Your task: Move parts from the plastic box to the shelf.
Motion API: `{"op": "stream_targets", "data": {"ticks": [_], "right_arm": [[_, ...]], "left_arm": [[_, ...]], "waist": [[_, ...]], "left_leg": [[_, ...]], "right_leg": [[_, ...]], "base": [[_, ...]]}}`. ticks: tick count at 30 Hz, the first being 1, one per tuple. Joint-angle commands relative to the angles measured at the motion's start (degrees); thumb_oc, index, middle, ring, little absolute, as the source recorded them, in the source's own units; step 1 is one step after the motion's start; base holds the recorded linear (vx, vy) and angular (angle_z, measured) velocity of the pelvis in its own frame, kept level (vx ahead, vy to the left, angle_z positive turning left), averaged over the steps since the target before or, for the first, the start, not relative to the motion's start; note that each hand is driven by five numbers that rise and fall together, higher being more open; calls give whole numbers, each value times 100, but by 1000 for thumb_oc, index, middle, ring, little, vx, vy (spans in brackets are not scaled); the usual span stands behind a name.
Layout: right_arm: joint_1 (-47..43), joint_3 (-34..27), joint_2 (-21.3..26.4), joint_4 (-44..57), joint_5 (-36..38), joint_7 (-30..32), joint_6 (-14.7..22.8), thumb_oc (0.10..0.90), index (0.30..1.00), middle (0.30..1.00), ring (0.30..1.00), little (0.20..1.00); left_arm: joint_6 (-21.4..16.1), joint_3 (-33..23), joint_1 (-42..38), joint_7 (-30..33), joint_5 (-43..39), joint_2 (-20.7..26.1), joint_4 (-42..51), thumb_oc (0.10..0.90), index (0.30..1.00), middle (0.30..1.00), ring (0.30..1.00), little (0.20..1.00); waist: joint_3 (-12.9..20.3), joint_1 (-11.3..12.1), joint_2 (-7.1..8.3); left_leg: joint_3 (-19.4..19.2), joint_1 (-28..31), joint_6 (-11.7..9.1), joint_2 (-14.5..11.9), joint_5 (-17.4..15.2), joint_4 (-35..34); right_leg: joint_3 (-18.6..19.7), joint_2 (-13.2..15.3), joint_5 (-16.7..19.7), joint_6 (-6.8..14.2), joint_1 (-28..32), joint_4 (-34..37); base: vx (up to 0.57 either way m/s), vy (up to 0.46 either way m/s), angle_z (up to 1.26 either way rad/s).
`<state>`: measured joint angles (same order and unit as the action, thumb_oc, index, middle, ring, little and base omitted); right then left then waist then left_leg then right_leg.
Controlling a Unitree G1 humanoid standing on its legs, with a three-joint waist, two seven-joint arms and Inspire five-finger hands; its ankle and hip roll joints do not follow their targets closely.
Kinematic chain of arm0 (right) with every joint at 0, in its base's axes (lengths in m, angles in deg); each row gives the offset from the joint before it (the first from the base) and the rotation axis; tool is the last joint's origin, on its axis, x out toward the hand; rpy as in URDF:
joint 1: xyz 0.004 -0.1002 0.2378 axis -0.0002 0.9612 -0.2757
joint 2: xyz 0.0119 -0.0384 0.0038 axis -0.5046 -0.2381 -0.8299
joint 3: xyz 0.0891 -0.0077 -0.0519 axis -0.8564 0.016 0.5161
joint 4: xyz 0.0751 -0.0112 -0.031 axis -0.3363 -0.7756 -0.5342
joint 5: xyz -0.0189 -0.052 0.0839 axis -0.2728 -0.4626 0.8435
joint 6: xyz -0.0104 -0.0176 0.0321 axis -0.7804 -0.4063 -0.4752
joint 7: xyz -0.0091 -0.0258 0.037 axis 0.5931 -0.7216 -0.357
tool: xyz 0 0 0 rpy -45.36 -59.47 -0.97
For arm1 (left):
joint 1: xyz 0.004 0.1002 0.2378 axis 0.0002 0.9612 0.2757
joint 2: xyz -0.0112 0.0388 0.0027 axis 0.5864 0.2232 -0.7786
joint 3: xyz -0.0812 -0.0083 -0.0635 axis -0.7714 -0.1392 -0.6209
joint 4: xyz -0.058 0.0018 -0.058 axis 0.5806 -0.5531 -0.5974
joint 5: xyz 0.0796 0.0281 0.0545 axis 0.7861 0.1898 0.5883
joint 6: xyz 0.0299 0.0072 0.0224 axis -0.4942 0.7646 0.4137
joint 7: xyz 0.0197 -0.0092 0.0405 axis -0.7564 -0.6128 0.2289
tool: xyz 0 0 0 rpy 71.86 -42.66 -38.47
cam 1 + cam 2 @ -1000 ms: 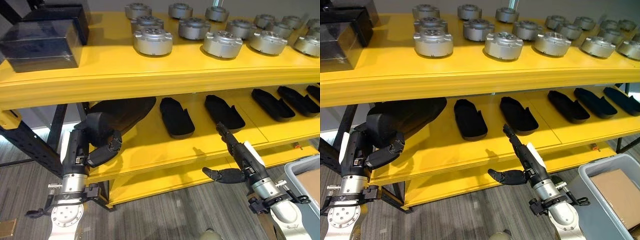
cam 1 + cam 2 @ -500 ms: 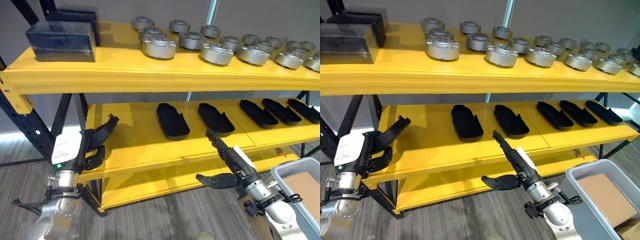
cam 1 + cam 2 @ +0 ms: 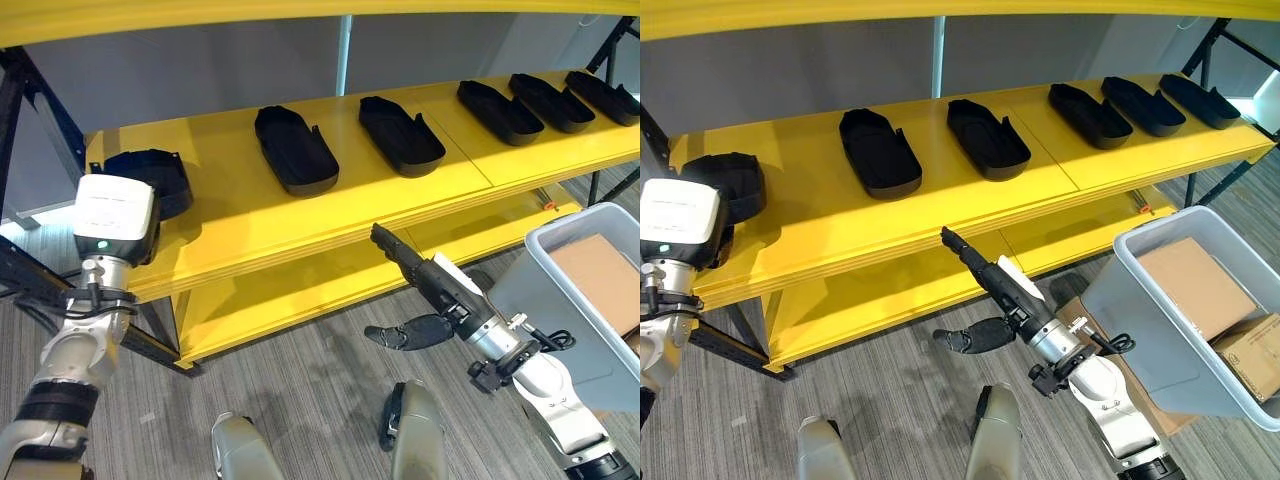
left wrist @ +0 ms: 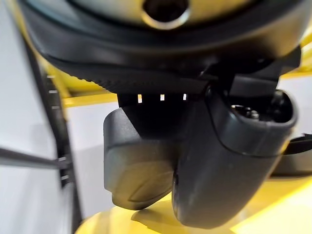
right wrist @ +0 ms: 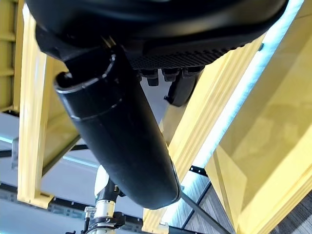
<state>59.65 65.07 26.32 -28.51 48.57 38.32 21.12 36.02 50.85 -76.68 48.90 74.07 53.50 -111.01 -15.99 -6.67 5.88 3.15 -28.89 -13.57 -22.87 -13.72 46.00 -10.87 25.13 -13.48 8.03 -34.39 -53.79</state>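
Several flat black parts (image 3: 295,150) lie in a row on the yellow middle shelf (image 3: 230,225). One more curved black part (image 3: 150,178) is in my left hand at the shelf's far left end, just past my left wrist. My left hand (image 4: 146,165) hovers close over the yellow board there, its thumb (image 4: 229,165) standing out and its fingers hidden. My right hand (image 3: 430,285) hangs open below the shelf's front edge, fingers straight towards the shelf, thumb (image 3: 400,335) spread aside, holding nothing. The grey plastic box (image 3: 560,235) stands at the right.
Cardboard boxes (image 3: 1195,285) fill the grey box. A lower yellow shelf (image 3: 300,300) runs under the middle one, above a grey wood-pattern floor. Dark shelf posts (image 3: 30,110) stand at the left.
The camera has tipped down, so the top shelf with the metal parts has left the picture. The big black part my left hand still holds is now at the shelf's far left end. The right hand keeps its pose.
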Motion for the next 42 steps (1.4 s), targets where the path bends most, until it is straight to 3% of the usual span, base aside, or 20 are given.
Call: {"op": "stream_targets", "data": {"ticks": [1, 8, 13, 33, 42], "right_arm": [[-359, -433, 12, 572, 432, 117, 611, 900, 1000, 1000, 1000, 1000], [-293, -374, 69, 571, 477, 91, 681, 900, 1000, 1000, 1000, 1000], [-253, -361, 73, 579, 488, 96, 697, 900, 1000, 1000, 1000, 1000], [-22, -460, 62, 540, 541, 55, 684, 900, 1000, 1000, 1000, 1000], [-39, -508, 91, 551, 546, 75, 701, 900, 1000, 1000, 1000, 1000]], "left_arm": [[192, -18, -759, 427, 159, 461, 235, 400, 300, 300, 300, 300], [161, 673, -1361, 349, 186, 428, -219, 400, 300, 300, 300, 300], [232, 827, -1539, 384, 127, 344, -450, 400, 300, 300, 300, 300], [534, 647, -1380, 335, -145, 346, -1191, 400, 300, 300, 300, 300], [458, 597, -1069, 257, -168, 377, -1271, 400, 300, 300, 300, 300]], "waist": [[572, -27, -32], [589, -139, -65], [629, -181, -53], [648, -129, 38], [559, -85, 53]], "left_leg": [[-203, 239, 387, 178, 56, -276], [-155, 50, 349, 98, 110, -218], [-147, -9, 325, 52, 122, -195], [-36, -187, 276, -31, 157, -127], [17, -221, 272, -20, 149, -70]], "right_leg": [[263, 200, -84, 194, 543, 464], [326, 114, -118, 143, 327, 387], [342, 85, -130, 135, 251, 351], [329, -13, -181, 124, 198, 305], [358, -26, -226, 111, 196, 268]], "base": [[0, 0, 0], [2, -1, 0], [1, -2, -1], [6, -1, -1], [0, 0, 0]]}}
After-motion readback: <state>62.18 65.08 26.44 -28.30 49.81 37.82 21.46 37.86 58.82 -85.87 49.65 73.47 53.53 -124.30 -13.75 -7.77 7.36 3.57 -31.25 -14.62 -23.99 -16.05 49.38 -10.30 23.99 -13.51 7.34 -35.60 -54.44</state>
